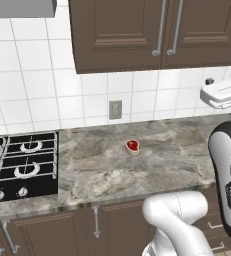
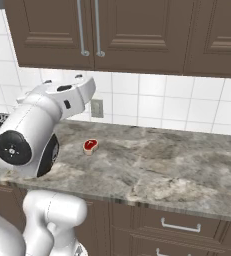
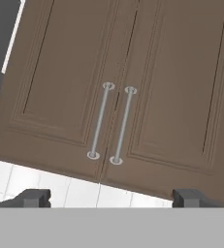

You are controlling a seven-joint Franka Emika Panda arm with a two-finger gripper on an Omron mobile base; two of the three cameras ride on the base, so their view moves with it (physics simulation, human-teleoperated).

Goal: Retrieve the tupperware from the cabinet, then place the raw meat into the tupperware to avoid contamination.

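On veined grey marble counter (image 1: 162,160) lies heart-shaped red raw meat (image 1: 132,146).

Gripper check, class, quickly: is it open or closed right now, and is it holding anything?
Gripper: open, holding nothing, facing the closed cabinet doors.
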